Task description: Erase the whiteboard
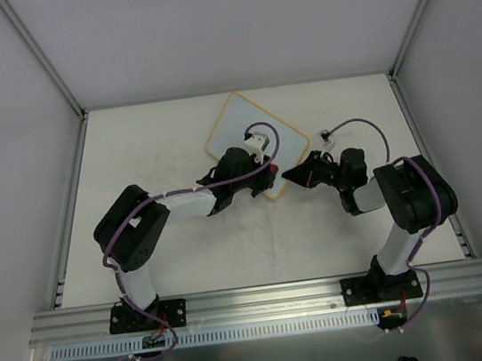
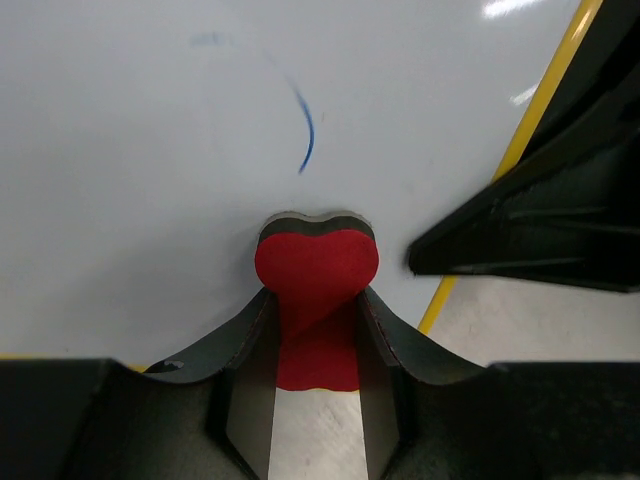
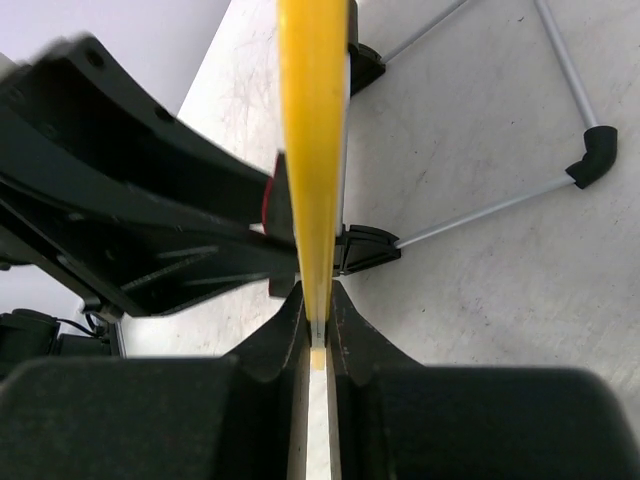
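My left claw [image 2: 315, 300] is closed on the red eraser [image 2: 316, 262], one finger on each side of its narrow waist. The eraser's rounded, dark-backed end is set against the white face of the whiteboard [image 2: 150, 150], touching it as far as I can tell from this close. A thin curved blue stroke [image 2: 307, 135] lies on the board just beyond the eraser, with a fainter smudge off to the left of it. My right claw [image 3: 317, 320] is pinched tight on the board's yellow frame, which my right wrist camera sees edge-on, rising straight up between the fingers. Two black feet [image 3: 368, 248] jut from the frame on the right of that view, with thin grey rods [image 3: 480, 205] running out from them over the table [image 3: 500, 300]. From above, the board lies at the far middle of the table, turned like a diamond. My left claw is over its near corner and my right claw grips its near-right edge, the two claws just beside each other.
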Controlling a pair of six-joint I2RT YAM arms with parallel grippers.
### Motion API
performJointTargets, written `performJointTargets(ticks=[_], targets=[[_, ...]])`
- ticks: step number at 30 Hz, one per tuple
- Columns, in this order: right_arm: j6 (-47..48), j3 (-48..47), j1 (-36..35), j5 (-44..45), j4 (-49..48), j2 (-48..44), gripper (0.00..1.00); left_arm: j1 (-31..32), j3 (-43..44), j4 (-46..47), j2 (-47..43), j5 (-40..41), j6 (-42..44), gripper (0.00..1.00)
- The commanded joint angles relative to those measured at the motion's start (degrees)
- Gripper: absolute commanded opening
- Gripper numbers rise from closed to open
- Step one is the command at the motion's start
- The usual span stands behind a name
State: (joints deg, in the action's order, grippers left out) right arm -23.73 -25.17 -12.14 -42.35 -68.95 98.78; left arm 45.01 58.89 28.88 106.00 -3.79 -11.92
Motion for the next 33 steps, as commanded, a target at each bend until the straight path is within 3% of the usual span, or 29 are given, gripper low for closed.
performJointTargets(ticks=[1,5,8,20,32,33], targets=[[0.1,-2.1,-1.6,-7.7,-8.8,-1.8,0.0,1.0,-5.1,-8.1,1.4,1.1,-3.0,0.0],[-0.1,-2.2,-1.7,-7.7,-8.9,-1.8,0.0,0.4,-6.3,-8.3,0.9,3.2,-3.8,0.0],[-0.3,-2.2,-1.6,-7.8,-9.1,-1.8,0.0,-0.6,-2.6,-10.6,2.3,2.7,-3.5,0.0],[-0.4,-1.7,-1.7,-7.8,-9.4,-2.5,0.0,-1.2,24.0,-24.6,9.9,8.1,3.1,0.0],[-0.7,-2.0,-2.0,-8.2,-9.5,-1.9,0.0,-5.7,42.0,-31.7,16.8,4.0,6.7,0.0],[-0.7,-2.0,-2.0,-8.2,-9.5,-1.9,0.0,-6.0,43.8,-32.0,17.2,0.8,6.8,0.0]])
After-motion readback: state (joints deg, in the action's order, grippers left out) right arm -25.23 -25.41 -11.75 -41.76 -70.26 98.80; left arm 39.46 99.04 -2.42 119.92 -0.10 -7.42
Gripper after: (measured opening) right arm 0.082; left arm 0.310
